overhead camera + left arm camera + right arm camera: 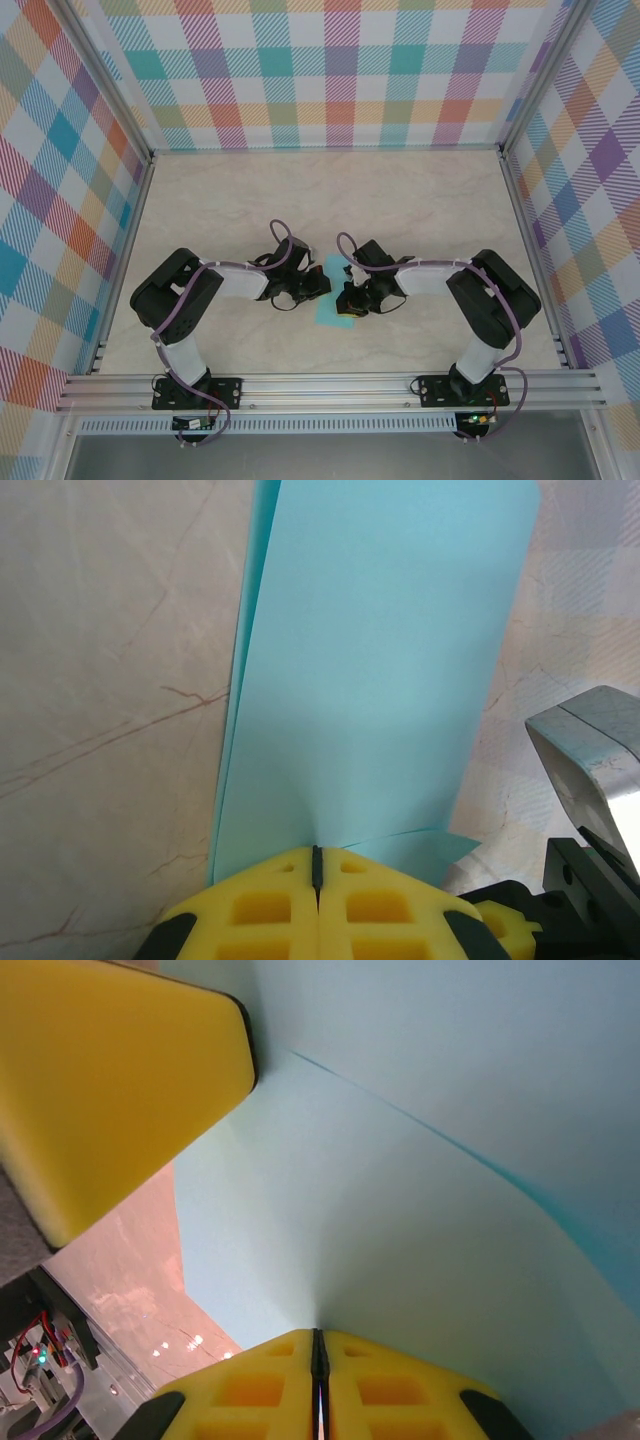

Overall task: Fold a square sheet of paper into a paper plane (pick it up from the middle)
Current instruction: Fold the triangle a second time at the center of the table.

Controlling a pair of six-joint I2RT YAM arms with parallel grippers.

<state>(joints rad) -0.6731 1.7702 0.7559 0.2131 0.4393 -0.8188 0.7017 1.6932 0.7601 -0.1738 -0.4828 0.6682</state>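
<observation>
Top external, where's the square sheet of paper (pixel 326 314)? (checker)

Near-middle of the table (pixel 400 200), roughly 6 o'clock from its centre, between both arms. Left gripper (pixel 306 290) at the sheet's 9 o'clock, right gripper (pixel 356 298) at its 3 o'clock. (annotator)

Hands? (checker)

Left wrist view: left gripper (pixel 317 856) has its yellow pads pressed together on the teal paper (pixel 380 680), which runs off toward 12 o'clock. Two layers show along the 9 o'clock edge, so it looks doubled over. Right wrist view: right gripper (pixel 318 1338) is still slightly open at the sheet (pixel 400 1240), pads nearly meeting with paper coming out of the seam. A yellow finger (pixel 120 1090) of the left gripper sits at 10 o'clock, touching the paper. (annotator)

Any folds? (checker)

One dark line crosses the sheet from 11 toward 3 o'clock in the right wrist view, a layer edge or a crease, can't tell which. Whether the paper is off the table can't be told either. (annotator)

Progress? (checker)

Early, judging by shape. Sheet is grabbed and seems folded once. No pointed nose, no dart outline, no wings. Corner folds, the narrowing folds and the wing folds all look left to do. (annotator)
</observation>
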